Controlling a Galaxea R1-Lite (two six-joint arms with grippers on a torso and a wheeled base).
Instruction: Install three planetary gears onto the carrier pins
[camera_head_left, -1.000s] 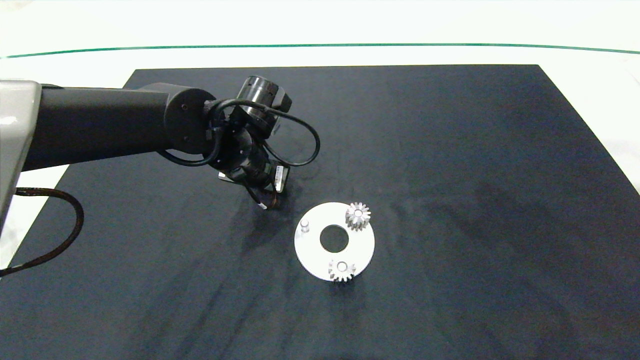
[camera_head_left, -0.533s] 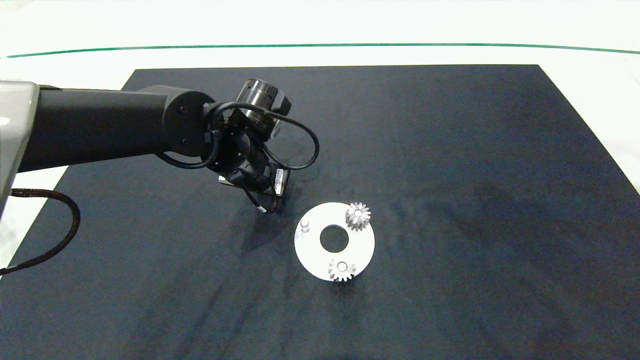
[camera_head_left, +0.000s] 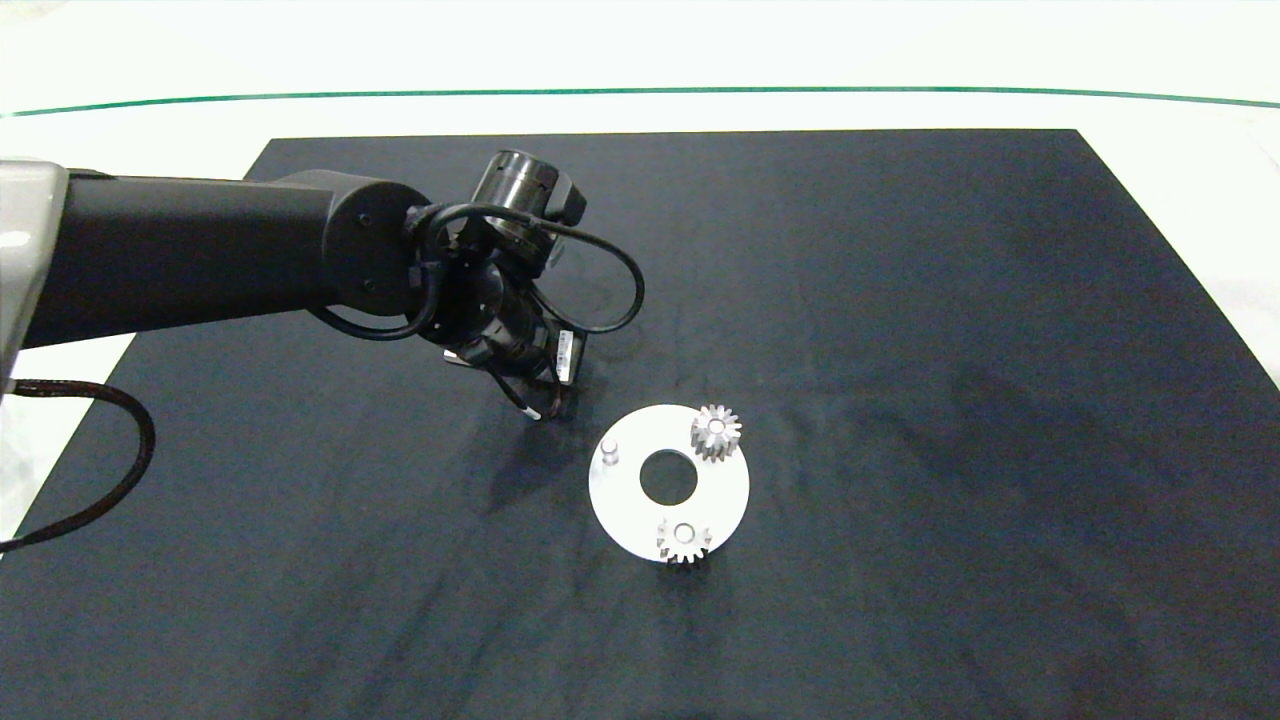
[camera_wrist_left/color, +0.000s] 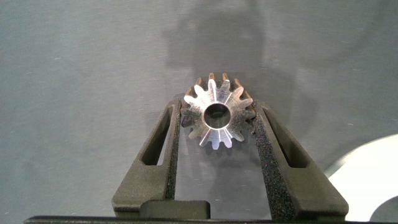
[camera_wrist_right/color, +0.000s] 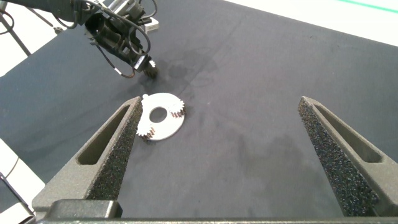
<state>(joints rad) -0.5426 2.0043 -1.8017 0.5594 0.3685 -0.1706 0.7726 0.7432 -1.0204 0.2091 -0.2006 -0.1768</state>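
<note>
My left gripper (camera_wrist_left/color: 217, 111) is shut on one planetary gear (camera_wrist_left/color: 217, 116), its bore facing the wrist camera. In the head view the left gripper (camera_head_left: 545, 405) hangs over the mat just left of and behind the white disc (camera_head_left: 725, 490). Two gears sit on pins: one at the disc's far right (camera_head_left: 716, 432), one at its near edge (camera_head_left: 684, 541). The third carrier pin (camera_head_left: 610, 452) stands bare on the disc's left side, nearest the gripper. The right gripper (camera_wrist_right/color: 221, 102) is open, high above the mat and away from the disc (camera_wrist_right/color: 171, 127).
A dark mat (camera_head_left: 900, 350) covers the white table, whose green line (camera_head_left: 700, 90) runs along the far side. The left arm's black cable (camera_head_left: 610, 290) loops beside its wrist. The disc's rim (camera_wrist_left/color: 373, 180) shows close to the held gear in the left wrist view.
The left gripper, with the gear in it, has shifted slightly to the right, towards the disc. The disc and its two gears have not moved.
</note>
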